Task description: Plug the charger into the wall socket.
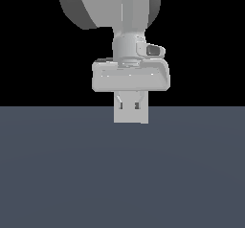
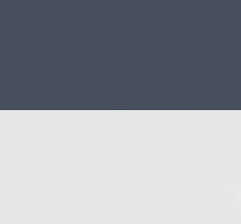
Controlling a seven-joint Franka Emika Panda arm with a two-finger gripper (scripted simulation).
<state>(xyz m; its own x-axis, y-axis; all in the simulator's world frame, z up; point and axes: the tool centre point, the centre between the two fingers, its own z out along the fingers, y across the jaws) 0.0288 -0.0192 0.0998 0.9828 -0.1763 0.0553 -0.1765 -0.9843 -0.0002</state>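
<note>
In the exterior view my gripper (image 1: 130, 108) hangs straight down from the wide grey hand. Its two fingers stand close together at a small white block, the wall socket, whose lower edge sits a little below the dark floor line. In the wrist view a flat white surface, apparently the wall socket, fills half of the picture at very close range, and no fingers show there. The wall socket, a plate with two dots, shows in the exterior view just below the hand.
A plain dark grey-blue floor (image 1: 119, 174) spreads across the lower half of the exterior view and shows in the wrist view (image 2: 117, 44). The background behind the arm is black. The arm's big grey link (image 1: 110, 4) fills the top.
</note>
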